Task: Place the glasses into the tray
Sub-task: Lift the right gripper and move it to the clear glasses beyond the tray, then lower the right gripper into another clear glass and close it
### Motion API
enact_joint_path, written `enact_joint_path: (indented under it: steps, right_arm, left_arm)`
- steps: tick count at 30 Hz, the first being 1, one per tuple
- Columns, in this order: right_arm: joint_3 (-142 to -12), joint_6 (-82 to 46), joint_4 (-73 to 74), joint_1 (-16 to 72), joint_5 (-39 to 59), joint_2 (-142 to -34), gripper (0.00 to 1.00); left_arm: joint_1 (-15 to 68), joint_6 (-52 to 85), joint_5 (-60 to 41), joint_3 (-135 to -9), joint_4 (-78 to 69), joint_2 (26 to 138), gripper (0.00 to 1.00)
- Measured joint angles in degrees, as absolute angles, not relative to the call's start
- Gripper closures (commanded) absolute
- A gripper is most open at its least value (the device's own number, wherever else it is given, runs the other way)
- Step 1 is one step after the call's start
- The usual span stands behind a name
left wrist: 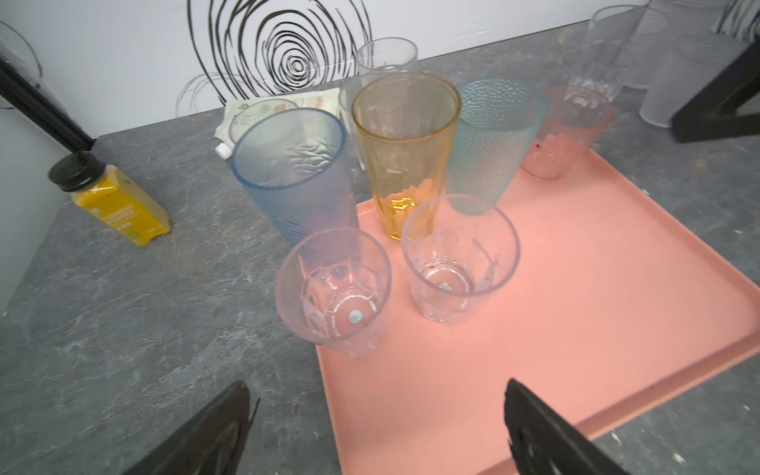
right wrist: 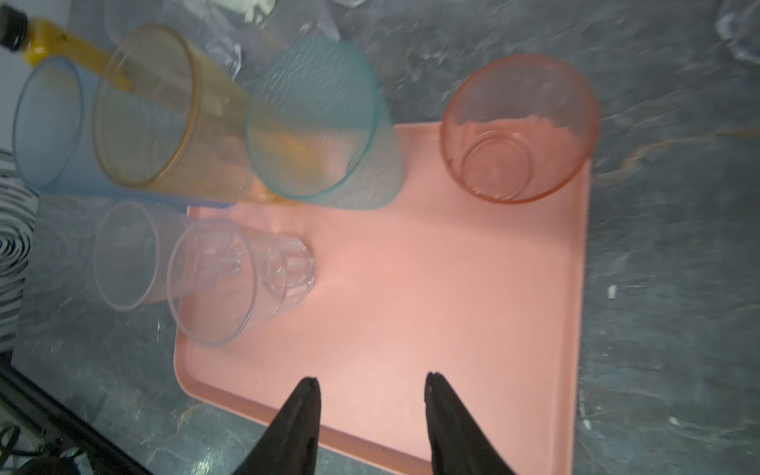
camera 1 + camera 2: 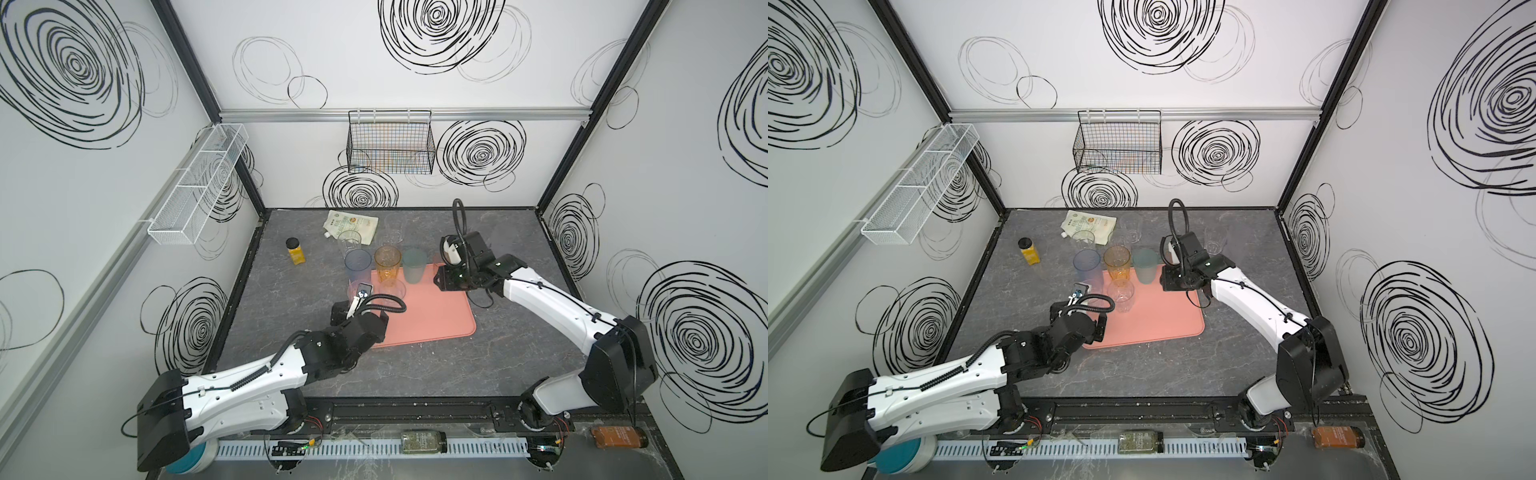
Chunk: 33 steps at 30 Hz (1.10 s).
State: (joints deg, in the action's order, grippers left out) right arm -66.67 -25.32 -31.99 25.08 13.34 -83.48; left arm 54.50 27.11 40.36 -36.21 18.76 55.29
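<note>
The grey table (image 3: 291, 332) carries the salmon-pink tray (image 3: 436, 326), its near half bare. Along its far edge stand the amber tumbler (image 3: 387, 266), the teal tumbler (image 3: 414, 268) and, at the far right corner, the pink glass (image 1: 569, 131). The blue tumbler (image 3: 358, 266) stands on the tray in the far left corner, with more clear glasses (image 3: 349, 241) behind. One clear faceted glass (image 1: 456, 263) sits well inside the tray. A second short glass (image 1: 333, 288) stands just inside the left rim. The left tool (image 1: 378, 427) gapes wide and empty, facing that one; the right tool (image 2: 372, 395) hangs part open over the tray, holding nothing. I'd say a clear glass at the back right of the table comes next, with the right tool: straddle its wall low, close softly, lift clear of the rim, and set it upright on the bare pink.
</note>
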Motion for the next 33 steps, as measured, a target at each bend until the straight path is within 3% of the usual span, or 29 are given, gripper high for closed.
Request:
enact_joint_path:
  steps: [8, 14, 18, 26, 33]
  right_arm:
    - [-68.9, -25.5, -27.1, 13.1, 11.6, -83.2, 0.49]
    - [-75.1, -27.3, -22.9, 6.6, 9.5, -90.6, 0.49]
    - [-80.9, -27.0, -22.7, 3.6, 7.6, -98.4, 0.49]
    - [-105.2, -24.4, -31.6, 5.1, 7.0, -119.5, 0.47]
    - [-117.1, -22.6, -38.9, 7.6, 4.9, -129.5, 0.5]
  left_arm:
    - [28.1, 23.9, 25.5, -32.2, 18.1, 41.1, 0.02]
    - [18.2, 24.0, 13.8, -29.1, 16.2, 42.9, 0.01]
    - [16.5, 24.0, 10.0, -28.5, 14.3, 44.9, 0.0]
    - [17.0, 25.5, 7.5, -28.5, 11.6, 47.6, 0.01]
    - [19.8, 26.9, 7.7, -28.5, 10.7, 47.6, 0.02]
